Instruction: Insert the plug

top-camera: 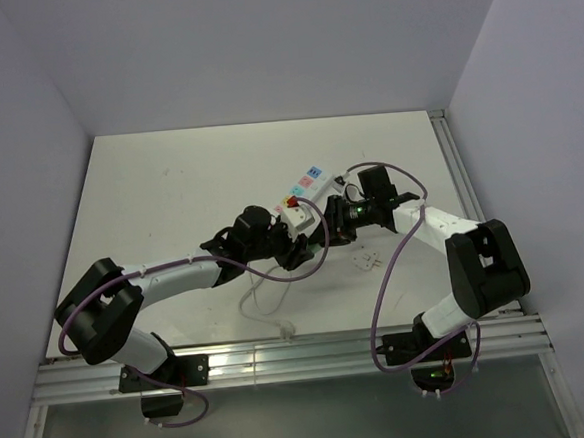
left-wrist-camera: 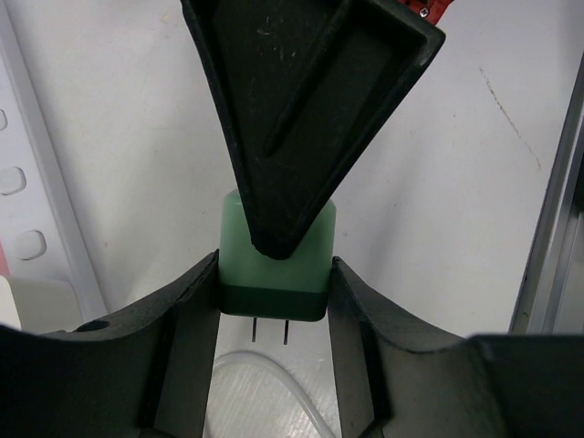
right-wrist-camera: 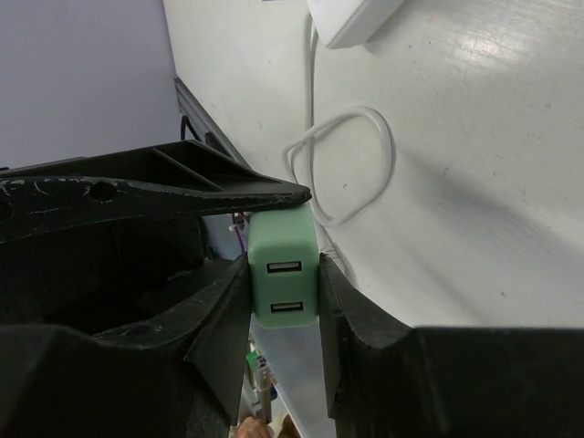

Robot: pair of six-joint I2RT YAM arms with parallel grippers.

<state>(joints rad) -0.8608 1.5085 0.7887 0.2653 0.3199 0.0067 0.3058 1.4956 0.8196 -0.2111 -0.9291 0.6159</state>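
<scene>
The plug [left-wrist-camera: 274,274] is a pale green charger block with a dark green end and two metal prongs pointing toward the left wrist camera. My left gripper [left-wrist-camera: 274,285] is shut on its sides at the prong end. My right gripper [right-wrist-camera: 285,278] presses both fingers on the plug [right-wrist-camera: 283,260] at the end with two USB ports. One right finger [left-wrist-camera: 301,119] lies over the plug's top in the left wrist view. In the top view both grippers [top-camera: 309,240] [top-camera: 330,221] meet just in front of the white power strip [top-camera: 305,193], and they partly hide the plug.
The power strip's cable [top-camera: 263,301] loops toward the table's near edge. A small white part [top-camera: 367,262] lies right of the grippers. Metal rails run along the right edge [top-camera: 460,177] and near edge [top-camera: 281,355]. The strip's switches [left-wrist-camera: 27,242] show at far left in the left wrist view.
</scene>
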